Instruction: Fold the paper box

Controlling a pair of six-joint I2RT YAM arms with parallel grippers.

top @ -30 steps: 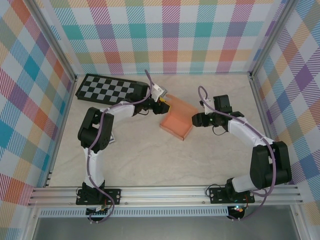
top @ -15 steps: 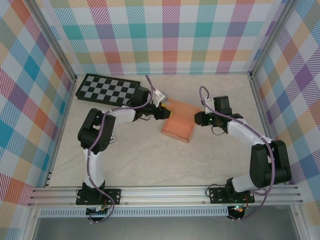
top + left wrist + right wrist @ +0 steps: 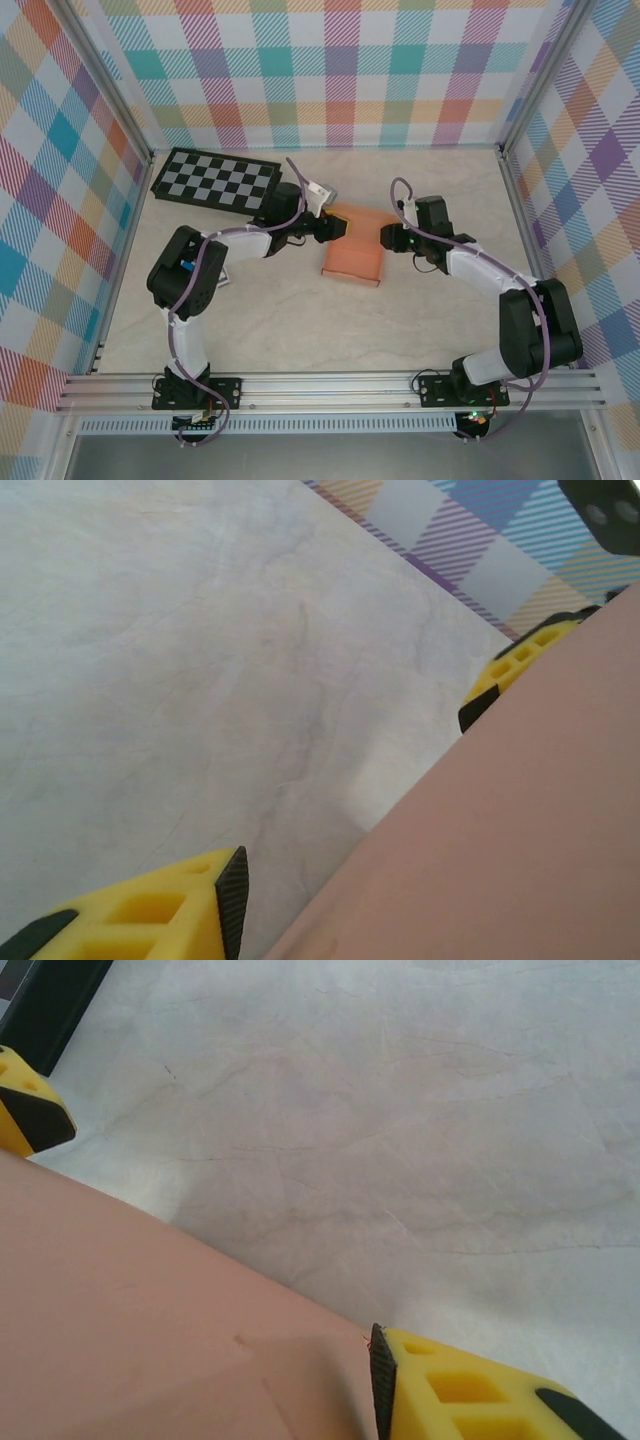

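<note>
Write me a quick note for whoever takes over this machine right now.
Left tool: open, fingers astride the paper box's far left corner.
Right tool: open, astride its far right corner.
Paper box: mid-table, a partly folded salmon tray with its lid raised; checkerboard beyond, far left.
Done: it is partly folded into shape.
Left: whether its flaps are tucked cannot be seen; check, close the lid, then back off.

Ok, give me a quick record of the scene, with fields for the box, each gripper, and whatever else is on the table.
paper box: partly folded on the table, lid raised, between both grippers
left gripper: open, at its left side
right gripper: open, at its right side
checkerboard: far left, apart from the box
</note>
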